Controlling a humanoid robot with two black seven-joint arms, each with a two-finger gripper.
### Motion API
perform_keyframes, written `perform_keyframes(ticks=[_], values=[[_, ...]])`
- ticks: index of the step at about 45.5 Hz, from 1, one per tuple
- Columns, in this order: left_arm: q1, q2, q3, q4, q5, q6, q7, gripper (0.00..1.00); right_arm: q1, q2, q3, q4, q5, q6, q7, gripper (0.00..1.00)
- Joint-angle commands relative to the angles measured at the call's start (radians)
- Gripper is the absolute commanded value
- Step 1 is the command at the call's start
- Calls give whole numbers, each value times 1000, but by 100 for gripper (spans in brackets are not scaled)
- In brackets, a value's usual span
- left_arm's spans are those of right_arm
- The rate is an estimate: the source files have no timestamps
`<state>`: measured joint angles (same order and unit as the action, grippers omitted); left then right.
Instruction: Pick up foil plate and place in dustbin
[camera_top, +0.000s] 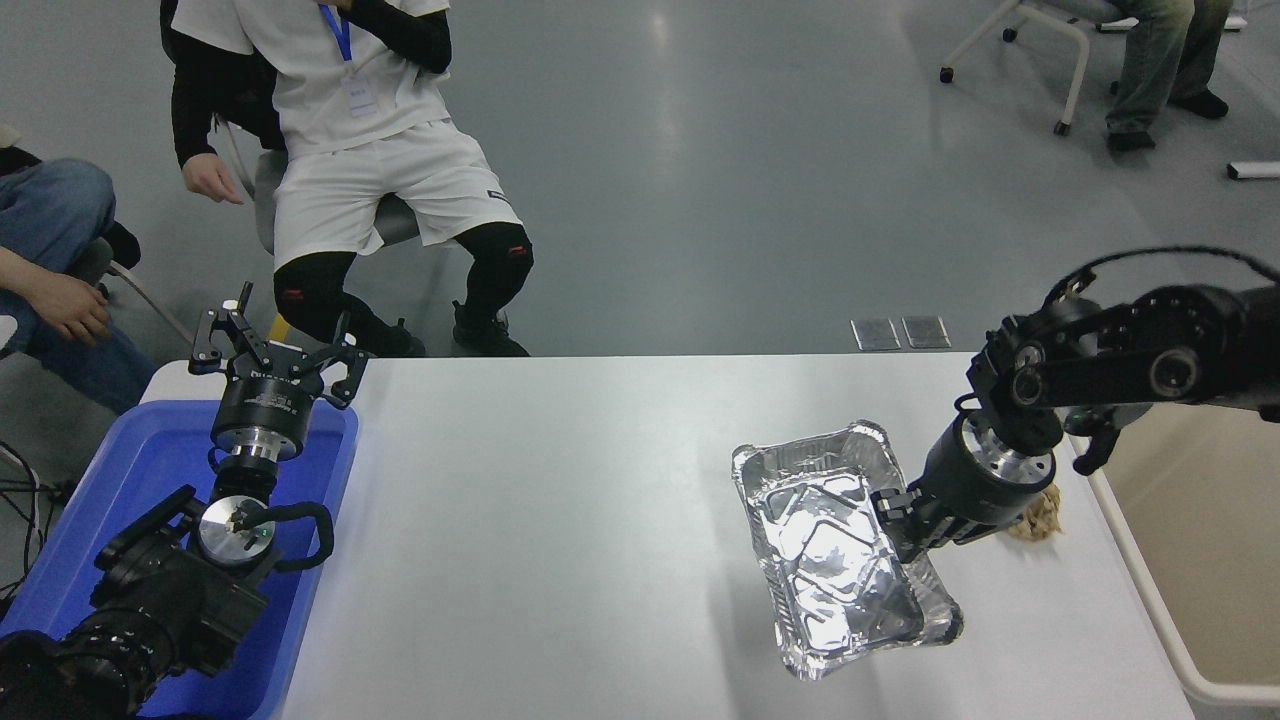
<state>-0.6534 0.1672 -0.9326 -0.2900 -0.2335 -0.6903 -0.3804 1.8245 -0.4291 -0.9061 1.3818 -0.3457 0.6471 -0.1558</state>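
The white table stands on a grey floor. The right gripper clamps the foil plate by its right rim, tilted near the table's right edge. The dustbin is cut off at right; the left gripper is parked with fingers apart.

Your right gripper has the foil plate on its left, the dustbin on its right.

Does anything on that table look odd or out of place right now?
Two things. The foil plate hangs tilted above the white table, pinched at its rim by the right gripper, its bottom creased. A small crumpled tan wad lies loose near the table's right edge, just outside the dustbin.
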Motion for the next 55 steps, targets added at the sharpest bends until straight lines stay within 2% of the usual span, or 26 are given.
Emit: perform_keyframes(ticks=[1, 15, 55], values=[[0, 0, 0, 0, 0, 0, 0, 99, 145, -50, -27, 22, -1, 105, -28, 0], [0, 0, 0, 0, 0, 0, 0, 99, 262, -73, -28, 60, -10, 138, -57, 0], [0, 0, 0, 0, 0, 0, 0, 99, 423, -132, -63, 65, -67, 138, -57, 0]])
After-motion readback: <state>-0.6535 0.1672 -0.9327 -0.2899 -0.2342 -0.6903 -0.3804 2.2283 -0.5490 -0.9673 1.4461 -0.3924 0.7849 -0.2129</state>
